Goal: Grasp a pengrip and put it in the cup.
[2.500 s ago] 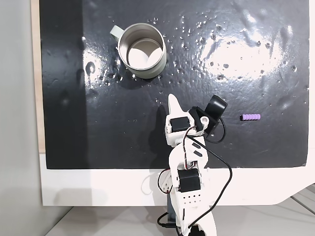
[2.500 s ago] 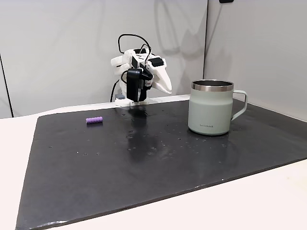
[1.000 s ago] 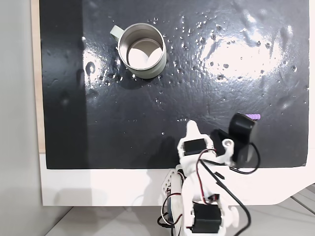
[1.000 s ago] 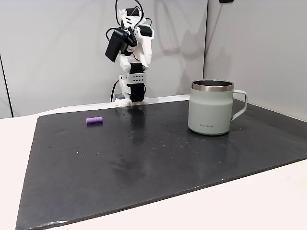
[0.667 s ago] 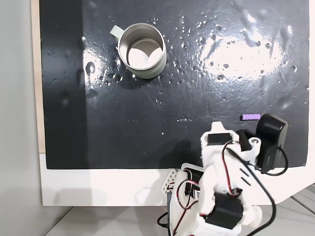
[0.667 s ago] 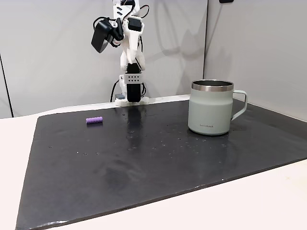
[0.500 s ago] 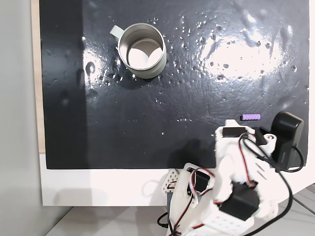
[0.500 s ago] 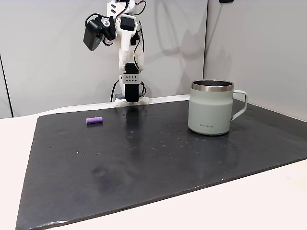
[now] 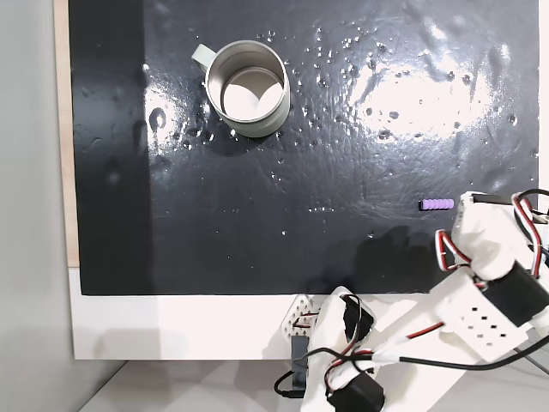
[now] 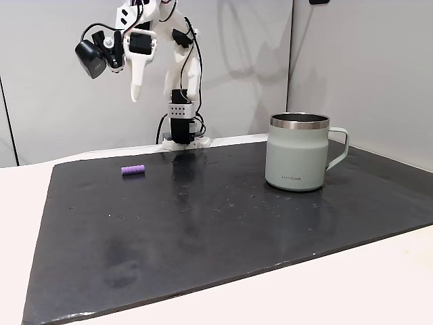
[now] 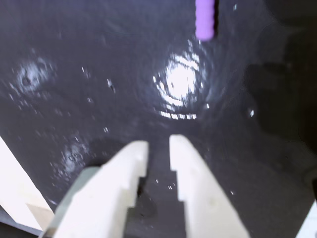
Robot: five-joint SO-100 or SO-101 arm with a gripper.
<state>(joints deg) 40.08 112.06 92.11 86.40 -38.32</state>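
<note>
1. One tiny purple pengrip (image 9: 436,204) lies flat on the black mat (image 9: 257,215), at about four o'clock from the mat's centre in a fixed view; the cup (image 9: 246,88) stands upright at about eleven o'clock, well apart from it

2. Raised high above the mat in a fixed view, the gripper (image 10: 135,95) points down toward the pengrip (image 10: 133,170), holding nothing

3. In the wrist view the white fingers (image 11: 130,166) sit close together with only a narrow slit between them, nearly clenched, while the pengrip (image 11: 204,19) shows at about one o'clock, near the top edge and well ahead of the tips

4. The reach looks well under way but unfinished: a judgement from the height of the arm and the untouched pengrip

5. Risk ahead: unless the jaws part wider before descent, the tips could press on the soft ribbed tube and roll or flick it across the glossy, speckled mat

6. A second risk: the pengrip sits off the gripper's centre line in the wrist view, so a straight drop could miss beside it
</note>
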